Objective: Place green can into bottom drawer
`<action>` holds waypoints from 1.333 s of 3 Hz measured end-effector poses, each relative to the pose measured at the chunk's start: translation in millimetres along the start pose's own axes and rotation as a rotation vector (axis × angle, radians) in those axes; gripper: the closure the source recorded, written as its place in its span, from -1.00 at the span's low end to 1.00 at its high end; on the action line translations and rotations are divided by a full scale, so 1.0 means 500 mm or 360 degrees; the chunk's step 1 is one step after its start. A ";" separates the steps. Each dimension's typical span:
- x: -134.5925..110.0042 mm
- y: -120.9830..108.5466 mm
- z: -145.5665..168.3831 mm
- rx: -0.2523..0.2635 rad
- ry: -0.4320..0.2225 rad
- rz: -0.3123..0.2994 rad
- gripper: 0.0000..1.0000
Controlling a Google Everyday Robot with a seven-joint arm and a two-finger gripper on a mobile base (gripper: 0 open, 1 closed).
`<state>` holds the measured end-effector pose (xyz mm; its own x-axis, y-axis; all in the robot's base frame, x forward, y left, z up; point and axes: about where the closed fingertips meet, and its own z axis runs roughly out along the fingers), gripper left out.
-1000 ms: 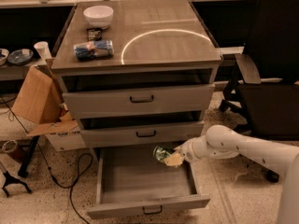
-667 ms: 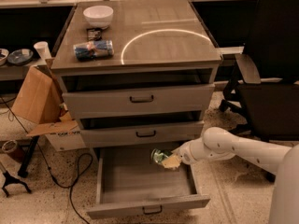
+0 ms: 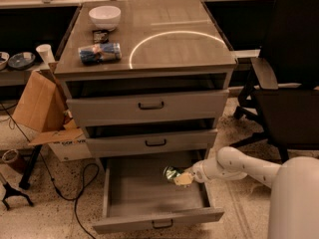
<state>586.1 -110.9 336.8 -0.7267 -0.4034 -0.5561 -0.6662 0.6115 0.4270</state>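
Note:
The green can (image 3: 172, 173) is held in my gripper (image 3: 179, 177), lying on its side over the right part of the open bottom drawer (image 3: 149, 193). The gripper is shut on the can and comes in from the right on my white arm (image 3: 234, 166). The bottom drawer is pulled far out, with a plain grey inside and a small dark handle (image 3: 163, 225) on its front. I cannot tell whether the can touches the drawer floor.
Two shallower drawers (image 3: 149, 106) above are slightly open. On the cabinet top (image 3: 174, 44) stand a white bowl (image 3: 104, 17) and a blue can on its side. A black chair (image 3: 286, 83) stands right. A cardboard box (image 3: 42, 108) and cables lie left.
The gripper with the green can has moved slightly left and lower over the bottom drawer.

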 end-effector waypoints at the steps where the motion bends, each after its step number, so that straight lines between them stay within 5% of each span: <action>1: 0.043 -0.043 0.080 -0.0059 0.0003 0.0081 1.00; 3: 0.142 -0.091 0.216 -0.0153 0.0067 0.0222 0.88; 4: 0.161 -0.102 0.237 -0.0172 0.0067 0.0269 0.44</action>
<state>581.3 -93.9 186.0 -0.8344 -0.3308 -0.4408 -0.5468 0.5969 0.5871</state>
